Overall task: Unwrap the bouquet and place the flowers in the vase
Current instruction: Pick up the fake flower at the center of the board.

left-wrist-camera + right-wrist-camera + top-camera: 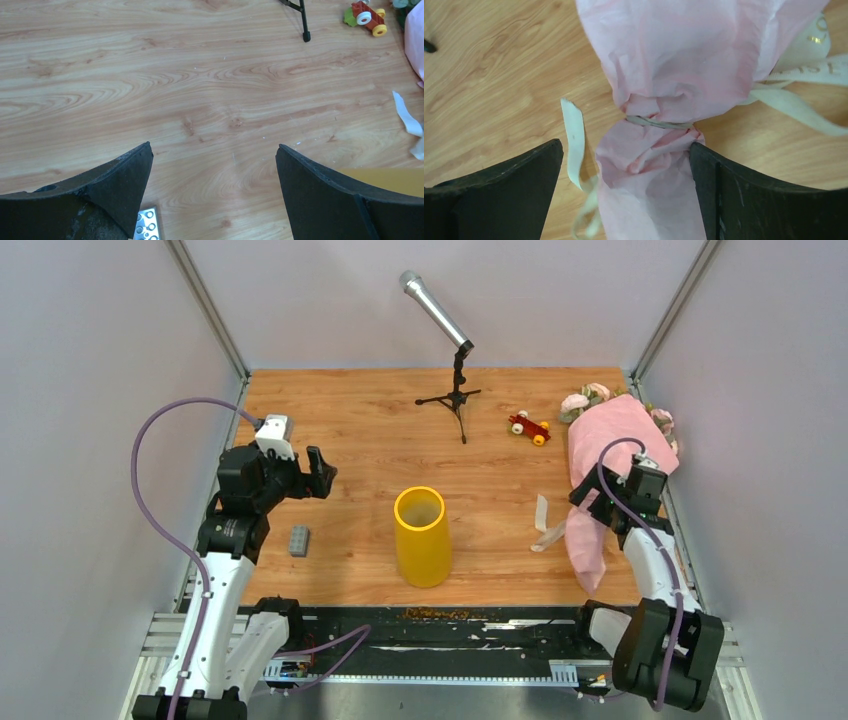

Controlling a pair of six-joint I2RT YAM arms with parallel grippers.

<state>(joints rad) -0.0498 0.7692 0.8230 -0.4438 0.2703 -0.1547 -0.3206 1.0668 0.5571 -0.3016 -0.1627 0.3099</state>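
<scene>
Right now my right tool (625, 150) hangs with its jaws wide apart over the bouquet (612, 450). It straddles the pinched neck where the beige ribbon (659, 121) cinches the pink paper, and nothing is clamped. The bouquet lies along the right edge of the desk (360, 430), with the flowers (590, 397) toward the far right corner and the narrow end toward the near edge. My left tool (214, 150) is likewise spread and empty over the left side of the desk. The vase (421, 540) stands upright near the middle of the near edge, well apart from the bundle.

The step in hand, as I judge it, is undoing the tie. Closing where I am would catch paper and neck together — that only squeezes the bundle tighter. I would rather shift to the loose ribbon tail (574, 135) lying just beside the neck on the vase side and pinch that alone. Then I would draw it slowly along the desk, away from the knot. Whether it is a bow or a hard knot I cannot tell, so I would pull gently. My left tool ought to come across and pin the narrow end — otherwise the whole bundle will likely slide with the pull.
</scene>
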